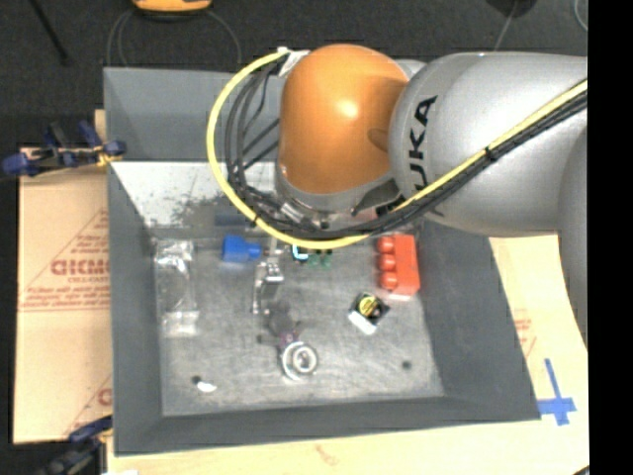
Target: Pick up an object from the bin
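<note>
My gripper reaches down from under the orange cover into the middle of the bin. Just left of it, by the back wall, lies a small blue block. A small dark piece lies on the floor right below the gripper. A round silver ring-shaped part sits a little nearer the front. I see nothing held in the gripper.
A red block lies at the right, with a small white, black and yellow thing just in front of it. A clear plastic bag lies at the left. A tiny white bit sits near the front left corner.
</note>
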You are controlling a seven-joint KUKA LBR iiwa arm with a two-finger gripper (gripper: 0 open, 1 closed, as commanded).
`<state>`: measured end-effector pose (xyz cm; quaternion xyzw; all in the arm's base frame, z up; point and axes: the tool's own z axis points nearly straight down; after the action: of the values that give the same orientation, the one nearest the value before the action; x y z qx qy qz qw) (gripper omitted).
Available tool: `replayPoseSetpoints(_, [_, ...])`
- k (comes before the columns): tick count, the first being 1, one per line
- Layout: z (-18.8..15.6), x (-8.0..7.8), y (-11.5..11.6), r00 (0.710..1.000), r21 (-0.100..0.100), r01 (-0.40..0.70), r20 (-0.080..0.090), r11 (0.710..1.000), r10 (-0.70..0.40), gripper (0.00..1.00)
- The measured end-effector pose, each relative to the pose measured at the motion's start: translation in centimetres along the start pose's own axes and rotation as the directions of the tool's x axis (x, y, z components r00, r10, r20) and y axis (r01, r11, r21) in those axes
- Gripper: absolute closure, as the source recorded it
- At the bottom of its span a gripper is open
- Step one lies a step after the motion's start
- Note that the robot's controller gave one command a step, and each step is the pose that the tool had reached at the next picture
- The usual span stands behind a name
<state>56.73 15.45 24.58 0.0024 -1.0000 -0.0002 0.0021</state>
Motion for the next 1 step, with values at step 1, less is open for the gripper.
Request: replayPoseSetpoints(1, [15.74, -3.46, -5.36, 0.998, 0.002, -0.068, 0.000, 0.998, 0.068, 0.00])
